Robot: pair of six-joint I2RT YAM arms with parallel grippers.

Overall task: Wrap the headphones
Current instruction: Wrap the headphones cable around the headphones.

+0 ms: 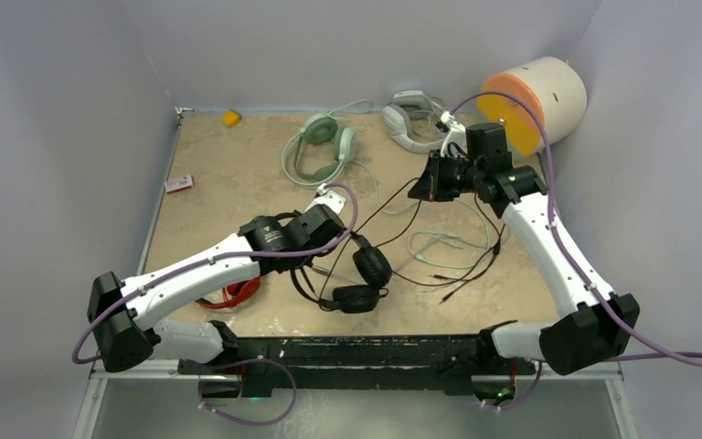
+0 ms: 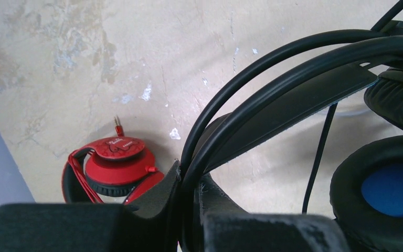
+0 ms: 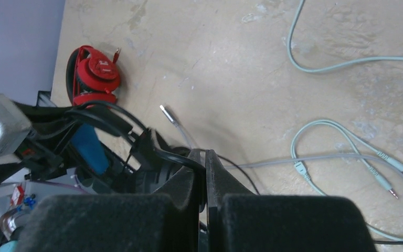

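The black headphones with blue ear cups (image 1: 366, 279) hang from my left gripper, their thin black cable (image 1: 393, 215) running back to the right. My left gripper (image 1: 341, 240) is shut on their black headband (image 2: 273, 100); a blue ear cup (image 2: 393, 189) hangs to the right. My right gripper (image 1: 418, 192) is shut on the black cable (image 3: 170, 156), held above the table. The red-and-black headphones (image 1: 233, 294) lie partly under the left arm, and they also show in the left wrist view (image 2: 115, 163) and the right wrist view (image 3: 92, 73). The mint-green headphones (image 1: 320, 146) lie at the back.
A grey-white headset (image 1: 409, 119) and an orange-and-white cylinder (image 1: 532, 99) stand at the back right. A yellow piece (image 1: 230, 117) and a small red box (image 1: 179, 184) lie at the left. Loose mint cables (image 3: 341, 136) and a grey cable (image 3: 315, 157) lie under the right gripper.
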